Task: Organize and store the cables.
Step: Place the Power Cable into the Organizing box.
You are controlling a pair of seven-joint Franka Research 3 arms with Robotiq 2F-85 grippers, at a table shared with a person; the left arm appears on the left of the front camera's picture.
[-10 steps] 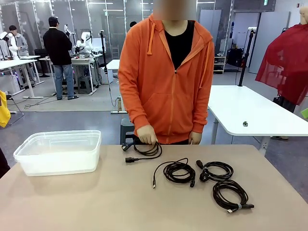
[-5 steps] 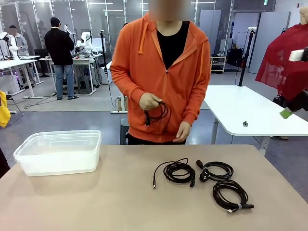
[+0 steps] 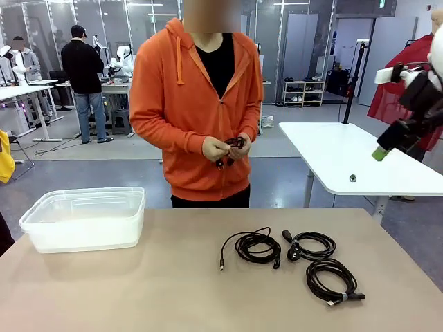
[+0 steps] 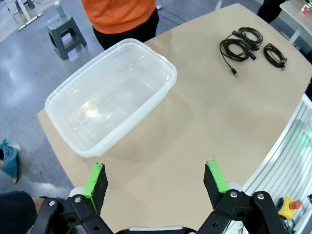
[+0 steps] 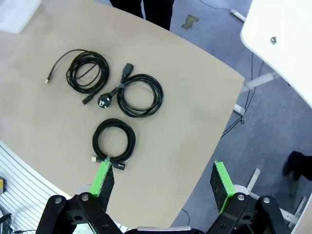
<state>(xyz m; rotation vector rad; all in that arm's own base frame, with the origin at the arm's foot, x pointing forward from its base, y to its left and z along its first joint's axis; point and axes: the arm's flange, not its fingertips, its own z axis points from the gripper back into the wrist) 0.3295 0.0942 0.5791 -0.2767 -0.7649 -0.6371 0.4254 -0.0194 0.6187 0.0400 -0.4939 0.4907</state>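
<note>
The near coil (image 3: 332, 279) lies on the desk (image 3: 138, 290), toward the robot's right, with a connector poking out at its near edge. Just behind it sits the plug coil (image 3: 313, 245). Just beside that, to the left, is the tailed coil (image 3: 255, 247), one loose end trailing toward the robot. Only the tailed coil is loosely wound; all three lie close together (I cannot tell whether the connectors of the two rear ones touch). A pinch on a single strand would likely let the tailed coil unwind as it rises, and the loose end or the round plug could snag a neighbour and drag it along.

The tub (image 3: 83, 228) stands empty at the far left, well apart from the coils. Each carry would cross most of the desk, and a dangling loop could catch the rim. Beyond the far edge the person's hands (image 3: 223, 148) hold a fourth cable (image 3: 234, 144). If they reach for the tub while an arm crosses, the two could meet.

The left claw (image 4: 154, 170) hangs high over the desk's left part, the tub ahead of it. Its fingers are spread wide, holding and touching nothing. The right claw (image 5: 161, 170) hangs high above the desk's right edge, over the near coil, equally spread and empty.
</note>
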